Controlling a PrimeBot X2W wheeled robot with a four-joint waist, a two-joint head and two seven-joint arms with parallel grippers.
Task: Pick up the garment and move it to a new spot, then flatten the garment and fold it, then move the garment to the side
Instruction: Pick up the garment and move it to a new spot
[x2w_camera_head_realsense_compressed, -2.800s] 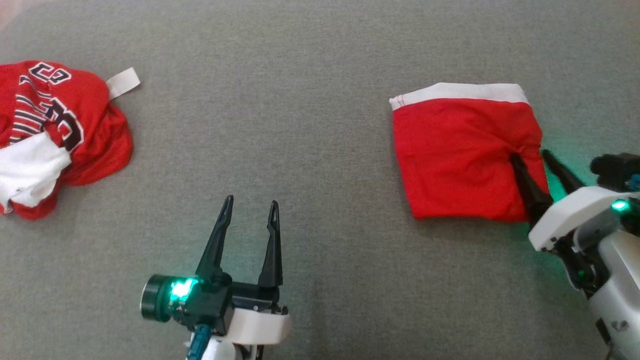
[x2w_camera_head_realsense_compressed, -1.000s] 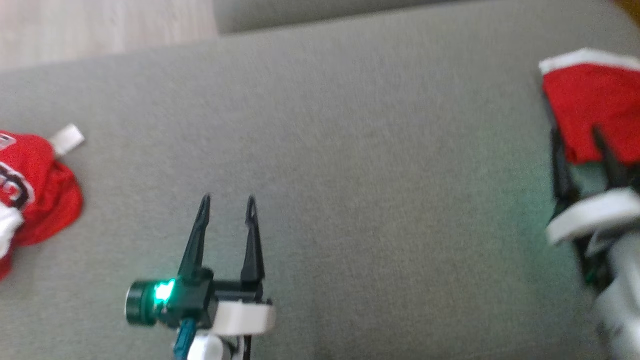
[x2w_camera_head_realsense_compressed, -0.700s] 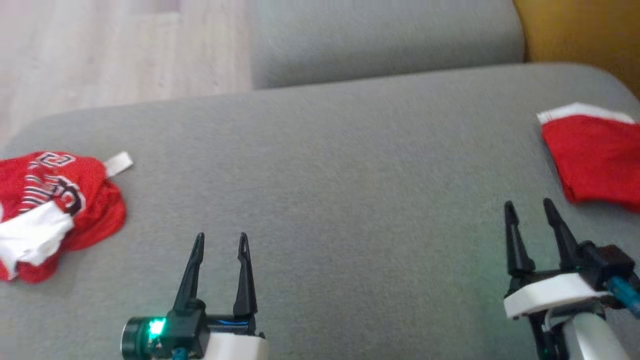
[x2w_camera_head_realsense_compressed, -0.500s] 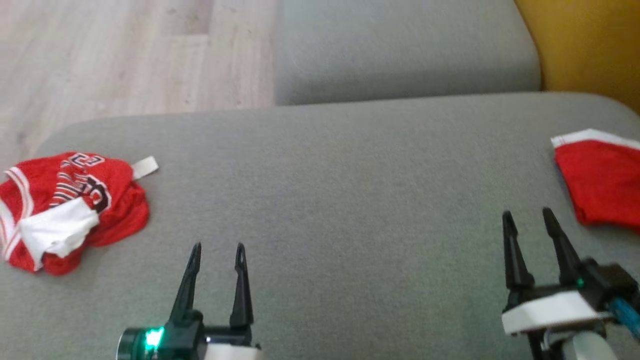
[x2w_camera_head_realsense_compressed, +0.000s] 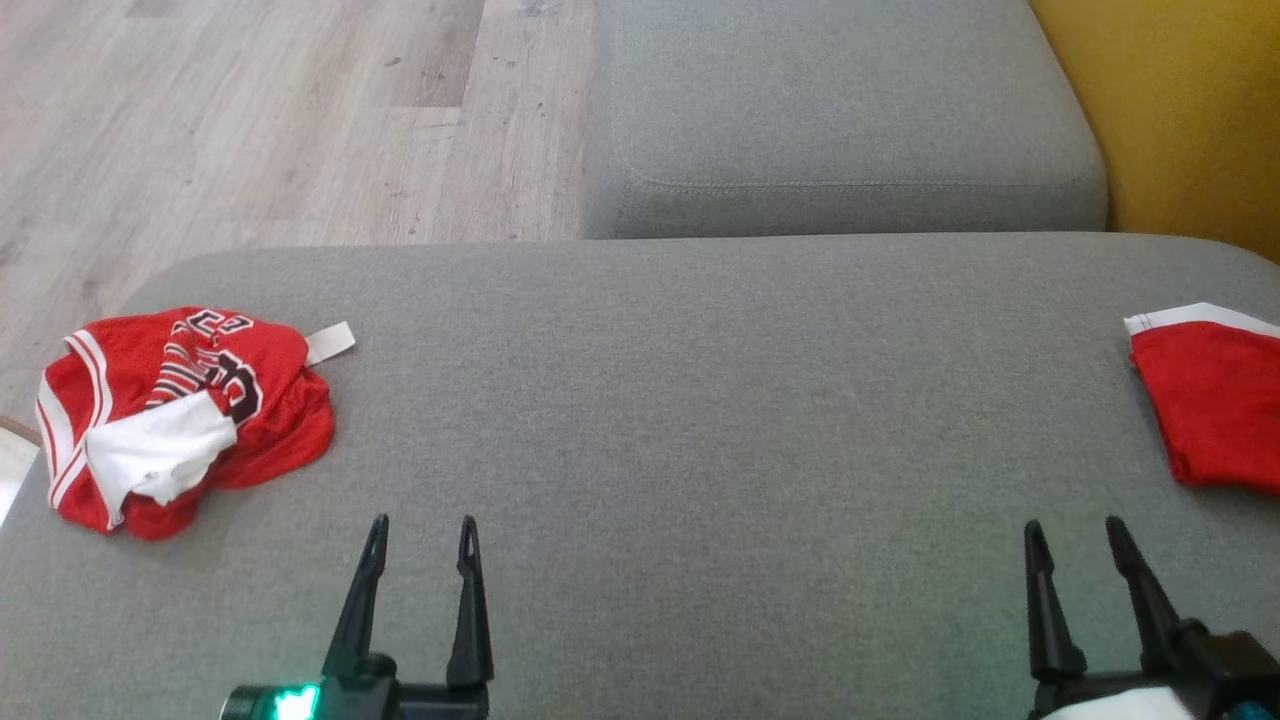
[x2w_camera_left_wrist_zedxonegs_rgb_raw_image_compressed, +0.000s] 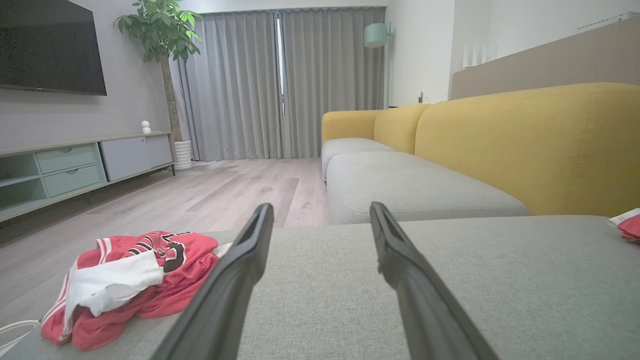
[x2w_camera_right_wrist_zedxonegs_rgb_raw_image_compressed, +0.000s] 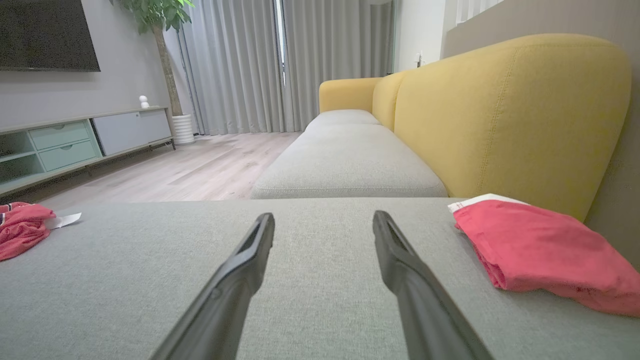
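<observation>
A wide grey sofa seat (x2w_camera_head_realsense_compressed: 700, 400) is seen from above, stretching from left to right. The folded red garment (x2w_camera_head_realsense_compressed: 1215, 410), edged with a white band along its far side, is laid flat at the far right end of the seat, partly cut off by the frame of the head view. In the right wrist view it is shown lying just in front of the yellow backrest (x2w_camera_right_wrist_zedxonegs_rgb_raw_image_compressed: 510, 115).

The right gripper (x2w_camera_head_realsense_compressed: 1072, 526) is held at the near right, well above the seat, with its two dark fingers spread apart and nothing between them. It is placed near the garment but apart from it. The left gripper (x2w_camera_head_realsense_compressed: 422, 525) is held at the near left, its fingers likewise parted and empty.

A crumpled red jersey (x2w_camera_head_realsense_compressed: 180, 410) with black and white lettering and a white patch is heaped at the left end of the seat, well apart from both grippers. A white tag (x2w_camera_head_realsense_compressed: 330, 343) is seen sticking out at its far right side.

Beyond the seat, a second grey cushion (x2w_camera_head_realsense_compressed: 840, 110) and a pale wooden floor (x2w_camera_head_realsense_compressed: 250, 120) can be made out.
</observation>
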